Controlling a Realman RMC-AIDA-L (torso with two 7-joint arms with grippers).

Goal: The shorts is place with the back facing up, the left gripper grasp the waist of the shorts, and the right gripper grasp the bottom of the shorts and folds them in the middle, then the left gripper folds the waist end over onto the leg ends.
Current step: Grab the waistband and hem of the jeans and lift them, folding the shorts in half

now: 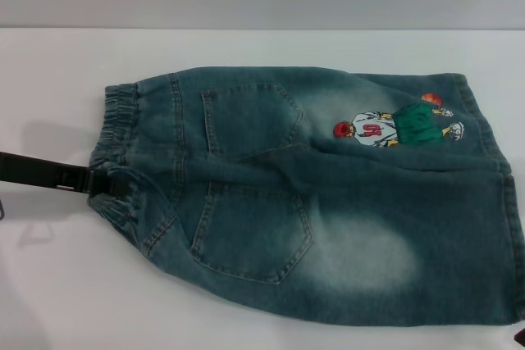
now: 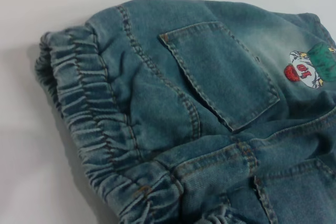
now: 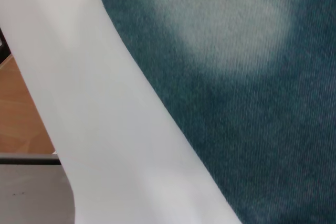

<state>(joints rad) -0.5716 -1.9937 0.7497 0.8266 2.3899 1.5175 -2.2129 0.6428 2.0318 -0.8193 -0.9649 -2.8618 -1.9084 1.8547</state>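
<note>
White tabletop (image 1: 246,47) under denim shorts (image 1: 328,202) lying back-up, long axis crosswise, elastic waistband (image 1: 115,161) toward left gripper (image 1: 105,183), seemingly pinching waistband; leg hems toward unseen right gripper.

The left gripper (image 1: 105,185) tips are hidden in the waistband (image 1: 115,161). The shorts (image 1: 328,202) leg ends are cut by the edge.

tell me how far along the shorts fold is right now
Done: the shorts lie back side up on the table, both rear pockets showing, waistband toward the robot's left. In hand: the left gripper has reached the waistband, which is bunched up around it. The right gripper is not in the head view; its wrist camera looks down on denim near the table edge. Left: the middle fold, then waist over leg ends.
</note>
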